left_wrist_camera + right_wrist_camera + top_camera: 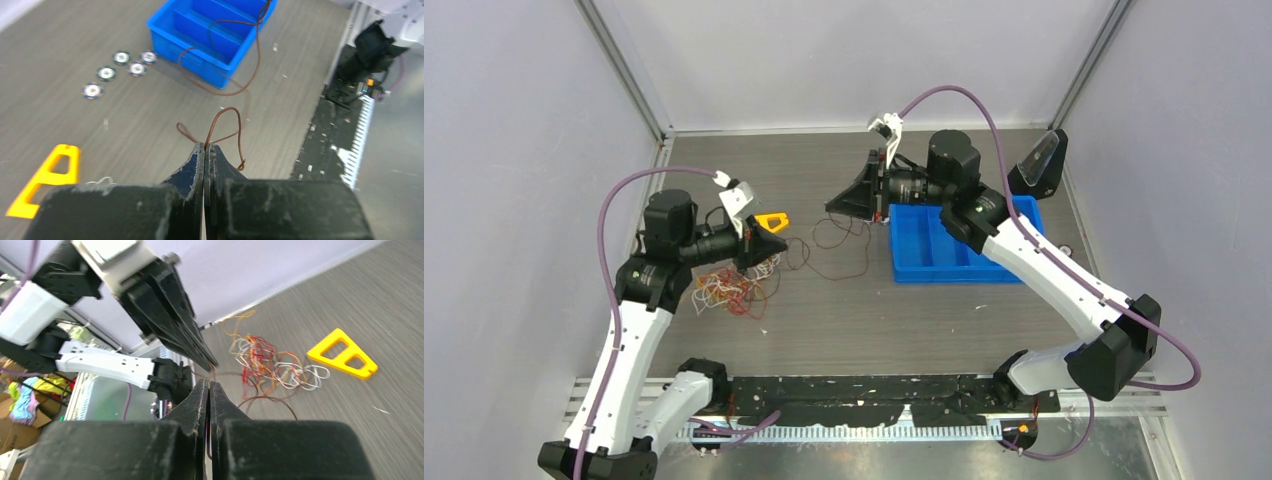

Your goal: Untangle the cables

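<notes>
- Clump of cables (729, 290) lies on the table close to your left arm, just on the near side of the yellow triangle (772, 222). It is red, orange and white wire, looped through itself. Expect almost no weight and no stiffness. Pull one loop and the whole bundle will likely drag along, so plan on pinning it down with something.
- Brown strand (225, 120) lies apart from the clump, curling across the bare table between your two arms toward the blue bin (964, 245). It looks thin and springy enough to keep its curls. It will probably slide through a loose pinch and catch wherever it crosses itself.
- Left gripper (205, 146) is clamped tight on that brown strand, with a small loop of it standing up just ahead of the tips.
- Right gripper (209, 385) is closed too, and a thin line of wire shows between its fingers — it looks pinched on the same strand, nearer the bin. You cannot see the strand's end from here.
- Grip point, as a judgement: take a free end or a straight run, seated deep between the pads, and never a crossing.
</notes>
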Motion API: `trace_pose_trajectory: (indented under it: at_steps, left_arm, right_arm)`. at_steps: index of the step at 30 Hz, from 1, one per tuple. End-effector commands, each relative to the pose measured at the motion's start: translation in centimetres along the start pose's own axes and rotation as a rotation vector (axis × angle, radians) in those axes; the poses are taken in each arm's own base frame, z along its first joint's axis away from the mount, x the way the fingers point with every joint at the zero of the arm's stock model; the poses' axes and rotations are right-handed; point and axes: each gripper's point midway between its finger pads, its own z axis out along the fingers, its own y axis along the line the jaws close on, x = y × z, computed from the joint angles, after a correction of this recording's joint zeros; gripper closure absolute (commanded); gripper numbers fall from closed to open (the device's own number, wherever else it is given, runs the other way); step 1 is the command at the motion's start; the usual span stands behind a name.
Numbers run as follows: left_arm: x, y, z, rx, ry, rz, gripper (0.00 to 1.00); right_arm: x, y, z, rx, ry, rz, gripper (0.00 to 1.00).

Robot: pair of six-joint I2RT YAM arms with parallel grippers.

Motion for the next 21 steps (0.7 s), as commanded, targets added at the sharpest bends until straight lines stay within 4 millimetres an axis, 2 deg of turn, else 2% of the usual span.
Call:
trace_pose_trajectory:
  at_steps: [1, 5, 10, 14, 18, 21]
  left_arm:
    - [-1.4, -3.3, 0.2, 0.127, -0.078, -0.026, 1.0]
    - [-2.3, -3.8, 0.9, 0.152, -0.126, -0.07, 1.0]
    - [-3.6, -3.7, 1.8, 0.164, -0.158, -0.101, 1.0]
    - [-4.5, -4.7, 2.5, 0.214, -0.158, -0.097, 1.0]
    - [-4.9, -3.9, 3.6, 0.201, -0.17, -0.15, 1.0]
    - [-3.5, -2.5, 4.9, 0.164, -0.133, -0.185, 1.0]
  right_arm:
    - [-3.1, 4.3, 0.0, -0.114, -0.076, -0.083, 0.95]
    - [-2.5, 4.7, 0.6, -0.147, -0.065, -0.047, 0.95]
    - [-1.1, 6.1, 1.2, -0.203, -0.027, -0.03, 0.95]
    - [0.1, 5.5, 1.6, -0.194, -0.006, 0.0, 0.95]
    - [1.7, 4.9, 1.9, -0.196, 0.029, 0.027, 0.94]
    - [4.8, 2.8, 2.2, -0.154, 0.088, 0.05, 0.95]
